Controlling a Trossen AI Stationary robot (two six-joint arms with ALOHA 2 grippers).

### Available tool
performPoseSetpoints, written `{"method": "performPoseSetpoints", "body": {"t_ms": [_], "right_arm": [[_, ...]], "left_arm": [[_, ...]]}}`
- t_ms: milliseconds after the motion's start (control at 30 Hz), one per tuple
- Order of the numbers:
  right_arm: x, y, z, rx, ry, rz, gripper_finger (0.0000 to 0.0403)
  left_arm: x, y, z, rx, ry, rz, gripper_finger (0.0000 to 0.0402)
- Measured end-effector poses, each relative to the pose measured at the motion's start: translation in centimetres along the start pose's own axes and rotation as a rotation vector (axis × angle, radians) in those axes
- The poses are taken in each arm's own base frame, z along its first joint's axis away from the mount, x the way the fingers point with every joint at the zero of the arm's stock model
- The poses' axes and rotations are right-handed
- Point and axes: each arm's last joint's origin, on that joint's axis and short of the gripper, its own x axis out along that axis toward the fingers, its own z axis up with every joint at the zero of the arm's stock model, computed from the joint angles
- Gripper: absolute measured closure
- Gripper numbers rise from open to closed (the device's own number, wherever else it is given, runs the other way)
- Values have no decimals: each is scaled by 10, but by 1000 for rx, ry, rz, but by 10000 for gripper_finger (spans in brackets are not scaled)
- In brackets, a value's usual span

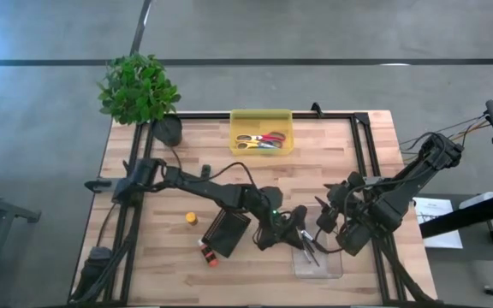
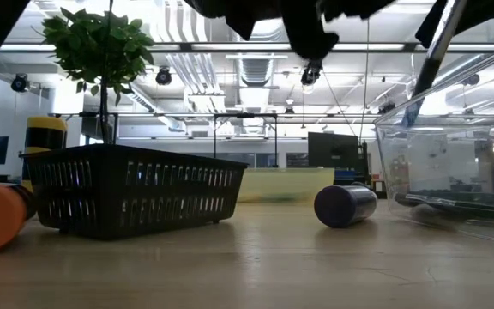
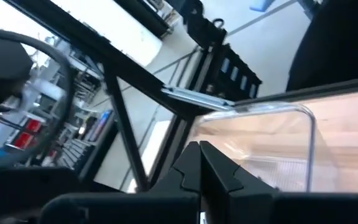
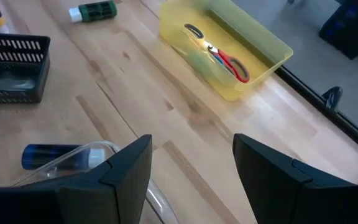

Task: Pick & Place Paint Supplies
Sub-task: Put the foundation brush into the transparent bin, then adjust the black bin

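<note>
My left gripper (image 1: pixel 299 229) hangs shut over the left rim of the clear container (image 1: pixel 318 259), with thin dark paintbrushes (image 1: pixel 309 249) slanting from it into the container. In the low view one dark handle (image 2: pixel 436 47) crosses the clear container (image 2: pixel 453 163) at its rim. My right gripper (image 1: pixel 326 214) hovers open just beyond the container. A purple tube (image 2: pixel 346 204) lies on its side on the table; it also shows in the right wrist view as the purple tube (image 4: pixel 55 155). A yellow-orange tube (image 1: pixel 191 220) and a red tube (image 1: pixel 205 254) lie beside the black basket (image 1: pixel 229 231). A green tube (image 4: pixel 95 10) lies farther off. My left gripper appears shut on the upper end of a paintbrush handle (image 1: pixel 303 238), coming from the table's left and slanting down. Its own fingers (image 3: pixel 219 171) hide the contact. The brush slants below them, its lower end inside the clear container (image 3: pixel 272 140).
A yellow bin (image 1: pixel 262 133) holding scissors stands at the far edge, and a potted plant (image 1: pixel 139 90) at the far left corner. The black basket (image 2: pixel 135 193) sits left of centre. Bare wood lies between the yellow bin (image 4: pixel 229 50) and my right gripper (image 4: pixel 191 168).
</note>
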Motion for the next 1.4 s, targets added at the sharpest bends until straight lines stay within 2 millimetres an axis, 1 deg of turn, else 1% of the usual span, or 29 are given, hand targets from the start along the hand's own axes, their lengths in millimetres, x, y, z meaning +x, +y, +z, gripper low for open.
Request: {"method": "performPoseSetpoints", "body": {"t_ms": [133, 233, 300, 367, 533, 633, 700, 767, 867, 933, 1000, 1067, 1100, 1167, 1200, 1233, 1400], "right_arm": [[2, 0, -2, -4, 2, -5, 182], [2, 0, -3, -4, 2, -6, 182], [3, 0, -4, -2, 2, -4, 182], [3, 0, -4, -1, 2, -4, 182], [2, 0, -3, 2, 1, -1, 182], [2, 0, -3, 6, 1, -1, 182], [2, 1, -3, 8, 2, 2, 182], [1, 1, -4, 12, 4, 6, 182], [0, 2, -5, 13, 4, 14, 182], [0, 2, -5, 16, 5, 18, 182], [0, 2, -5, 13, 4, 19, 182], [0, 3, -5, 13, 0, 23, 182], [0, 3, -5, 10, -1, 23, 182], [0, 3, -5, 12, -4, 23, 182], [0, 3, -5, 10, -4, 23, 182], [0, 3, -5, 9, -5, 24, 182], [0, 5, -6, 8, -6, 31, 182]], "left_arm": [[5, -7, -9, -52, 12, -18, 401], [8, -11, -15, -130, 56, -5, 385], [8, -11, -17, -168, 115, 30, 363], [8, -10, -18, -169, 152, 59, 334], [4, -5, -14, -165, 176, 73, 263], [-6, -1, -6, -192, 250, 45, 238], [-18, -1, 2, -246, 321, -24, 232], [-32, -3, 11, -333, 395, -108, 230], [-50, -8, 25, -519, 497, -198, 230], [-57, -13, 33, -626, 558, -235, 232], [-58, -22, 38, -658, 633, -269, 248], [-57, -39, 43, -641, 729, -338, 282], [-54, -48, 45, -623, 764, -373, 305], [-51, -60, 48, -604, 797, -414, 358], [-51, -64, 49, -609, 804, -423, 379], [-51, -67, 49, -629, 814, -418, 389], [-57, -76, 37, -666, 971, -349, 397]]}}
